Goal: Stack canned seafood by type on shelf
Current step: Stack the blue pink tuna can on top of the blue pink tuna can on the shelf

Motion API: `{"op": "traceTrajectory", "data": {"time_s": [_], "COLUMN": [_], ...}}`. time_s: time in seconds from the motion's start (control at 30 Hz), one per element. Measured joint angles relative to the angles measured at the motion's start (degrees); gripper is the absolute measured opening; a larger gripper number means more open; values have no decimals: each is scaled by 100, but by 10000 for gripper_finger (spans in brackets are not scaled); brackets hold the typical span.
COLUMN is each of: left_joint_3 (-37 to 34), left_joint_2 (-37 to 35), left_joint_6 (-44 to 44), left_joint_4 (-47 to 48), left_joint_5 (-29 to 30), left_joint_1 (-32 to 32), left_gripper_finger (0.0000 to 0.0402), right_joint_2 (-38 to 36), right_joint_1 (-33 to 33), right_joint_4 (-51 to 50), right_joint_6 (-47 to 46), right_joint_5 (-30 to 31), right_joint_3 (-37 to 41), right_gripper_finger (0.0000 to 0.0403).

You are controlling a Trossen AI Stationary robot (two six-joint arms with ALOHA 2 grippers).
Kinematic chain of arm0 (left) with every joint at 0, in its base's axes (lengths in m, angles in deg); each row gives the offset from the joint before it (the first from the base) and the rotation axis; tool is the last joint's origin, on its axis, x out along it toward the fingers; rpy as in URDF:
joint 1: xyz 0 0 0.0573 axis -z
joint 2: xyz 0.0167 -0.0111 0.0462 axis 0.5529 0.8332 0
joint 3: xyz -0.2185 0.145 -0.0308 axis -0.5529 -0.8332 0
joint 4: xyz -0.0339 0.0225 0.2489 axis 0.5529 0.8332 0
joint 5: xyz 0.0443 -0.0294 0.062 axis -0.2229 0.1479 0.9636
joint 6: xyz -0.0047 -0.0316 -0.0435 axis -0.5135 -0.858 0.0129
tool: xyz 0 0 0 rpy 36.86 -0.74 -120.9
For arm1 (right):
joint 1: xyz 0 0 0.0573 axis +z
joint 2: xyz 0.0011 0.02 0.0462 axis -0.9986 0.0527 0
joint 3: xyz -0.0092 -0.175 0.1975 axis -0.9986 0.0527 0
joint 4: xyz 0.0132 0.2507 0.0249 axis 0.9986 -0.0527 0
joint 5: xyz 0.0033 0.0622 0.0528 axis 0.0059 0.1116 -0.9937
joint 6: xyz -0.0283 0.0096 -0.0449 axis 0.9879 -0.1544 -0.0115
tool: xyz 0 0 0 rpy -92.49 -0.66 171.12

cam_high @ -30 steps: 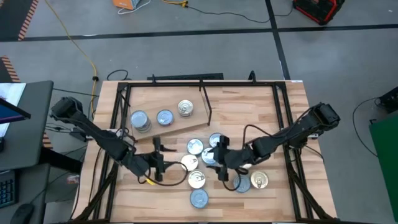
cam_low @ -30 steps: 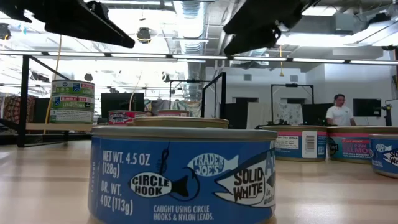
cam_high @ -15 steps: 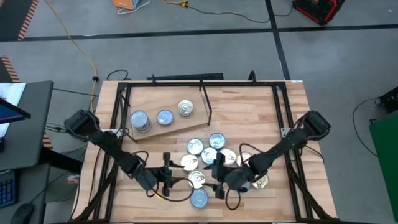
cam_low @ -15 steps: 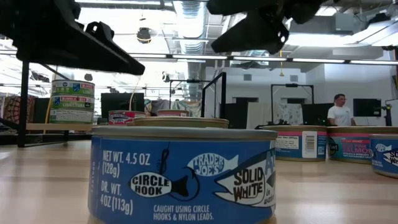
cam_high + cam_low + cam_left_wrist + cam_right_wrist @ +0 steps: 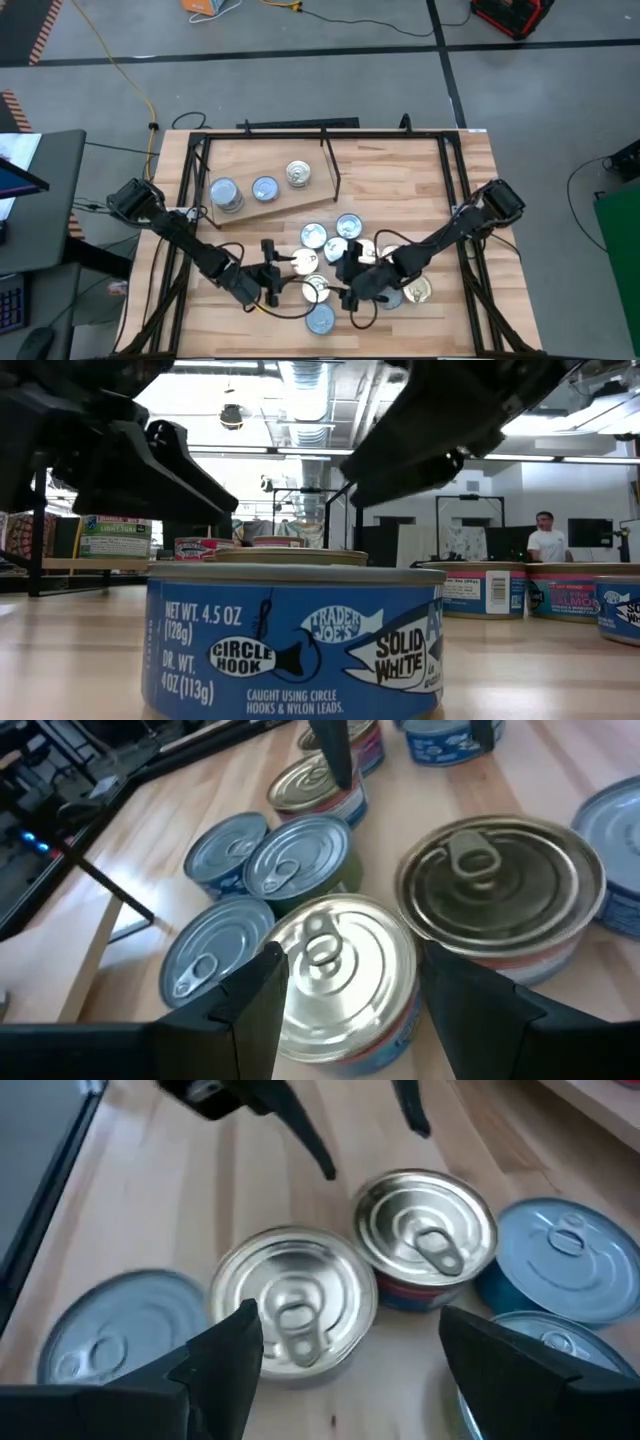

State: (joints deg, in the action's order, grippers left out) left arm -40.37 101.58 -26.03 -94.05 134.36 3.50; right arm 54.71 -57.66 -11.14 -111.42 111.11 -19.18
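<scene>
The left tool [image 5: 272, 272] is hanging low over the bench [image 5: 400, 180] with its fingers [image 5: 250, 1005] spread to either side of a shiny silver-lidded tin [image 5: 340, 965], not pinching it. The right tool [image 5: 345, 280] is hovering opposite, fingers [image 5: 225, 1345] spread wide above another silver-lidded tin [image 5: 290, 1305]. Both tools are sitting lower and closer together than a second ago. Between and around them, loose tins [image 5: 335, 245] are clustering near the front of the bench. The nearest blue tin [image 5: 295, 640] is reading "Trader Joe's", "Solid White", "Circle Hook", "Net Wt. 4.5 oz (128g)". At least four tins [image 5: 265, 188] are resting on the plywood shelf [image 5: 240, 215]; one stacked pair [image 5: 115, 535] there is reading "Bumble Bee".
</scene>
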Motion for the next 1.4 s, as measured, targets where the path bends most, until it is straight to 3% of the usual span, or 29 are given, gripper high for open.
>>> {"op": "traceTrajectory", "data": {"time_s": [0.57,1.4], "left_joint_3": [2,2], "left_joint_2": [0,-2], "left_joint_6": [-277,-376], "left_joint_4": [273,369], "left_joint_5": [29,25], "left_joint_1": [-93,-91], "left_gripper_finger": [216,216], "right_joint_2": [437,432], "right_joint_1": [-168,-166], "right_joint_4": [-58,-1173], "right_joint_6": [-18,-341], "right_joint_5": [-294,-323], "right_joint_3": [0,-5], "right_gripper_finger": [324,324]}}
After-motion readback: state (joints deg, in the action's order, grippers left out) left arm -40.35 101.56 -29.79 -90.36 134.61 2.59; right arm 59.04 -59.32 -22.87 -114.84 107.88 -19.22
